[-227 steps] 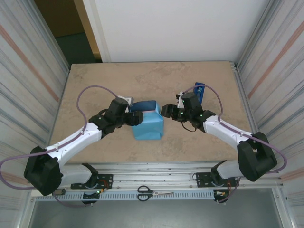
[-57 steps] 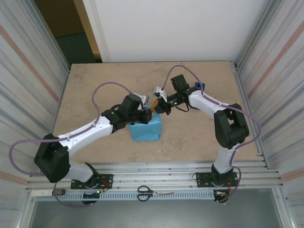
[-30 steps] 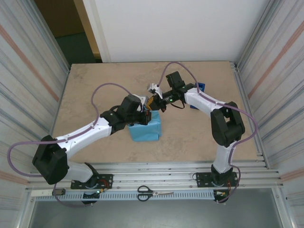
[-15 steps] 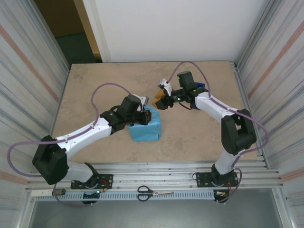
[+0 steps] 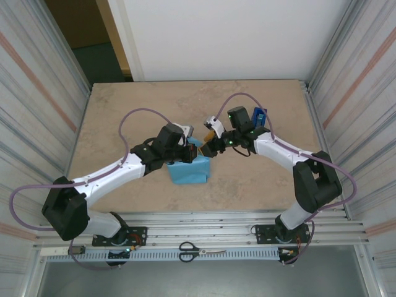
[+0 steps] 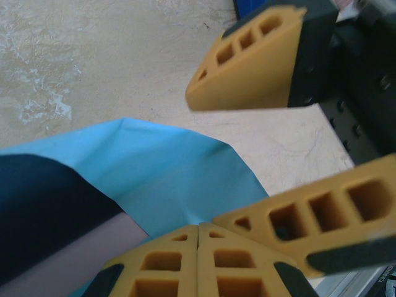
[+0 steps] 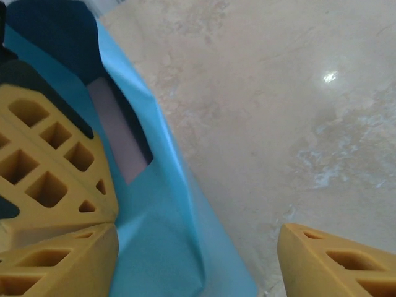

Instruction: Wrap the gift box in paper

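The paper [image 5: 189, 168] is folded round the gift box, sky-blue face out, at the table's middle. In the wrist views a strip of pale pink box [image 6: 62, 257] [image 7: 117, 139] shows through a gap beside the paper's navy inner face [image 6: 43, 204]. My left gripper [image 5: 190, 153] [image 6: 198, 230] is shut, its tips pressed down on the paper's top at the right end. My right gripper [image 5: 209, 141] [image 7: 198, 266] stands open at that same end, with a loose sky-blue flap [image 7: 179, 247] between its fingers. Its yellow fingers [image 6: 247, 62] also appear in the left wrist view.
A dark-blue tape dispenser [image 5: 259, 117] stands behind the right arm at the back right. Scissors [image 5: 198, 251] lie on the rail in front of the table. Corrugated metal walls close in both sides. Bare table [image 5: 136, 111] lies behind and to the left of the box.
My right gripper has turned and moved in closer to the box's right end and now straddles the flap. The left gripper has moved right and closed, and is now pressed on the paper.
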